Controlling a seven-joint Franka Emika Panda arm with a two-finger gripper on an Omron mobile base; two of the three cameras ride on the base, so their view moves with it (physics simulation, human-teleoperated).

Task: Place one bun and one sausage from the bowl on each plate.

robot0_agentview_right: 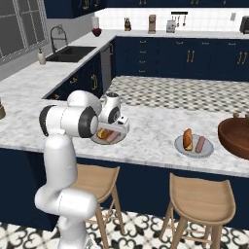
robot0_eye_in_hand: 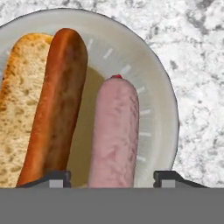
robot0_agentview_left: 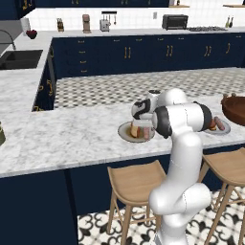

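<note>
Open, empty jaws straddle a smooth pink sausage (robot0_eye_in_hand: 114, 133) beside a crusty bun (robot0_eye_in_hand: 41, 105).

Surface finishes, island counter
Counter (robot0_eye_in_hand: 197, 52): speckled marble. Plate (robot0_eye_in_hand: 157, 100): smooth glazed. Bun (robot0_eye_in_hand: 17, 109): porous crumb, glossy crust. Sausage (robot0_eye_in_hand: 114, 131): smooth, matt. Stools (robot0_agentview_right: 202, 194): wood.

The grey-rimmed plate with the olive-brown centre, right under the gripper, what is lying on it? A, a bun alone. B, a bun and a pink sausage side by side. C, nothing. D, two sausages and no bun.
B: in the hand view the grey-rimmed plate with the olive-brown centre carries a long tan bun with a brown crust and a pink sausage lying side by side.
</note>
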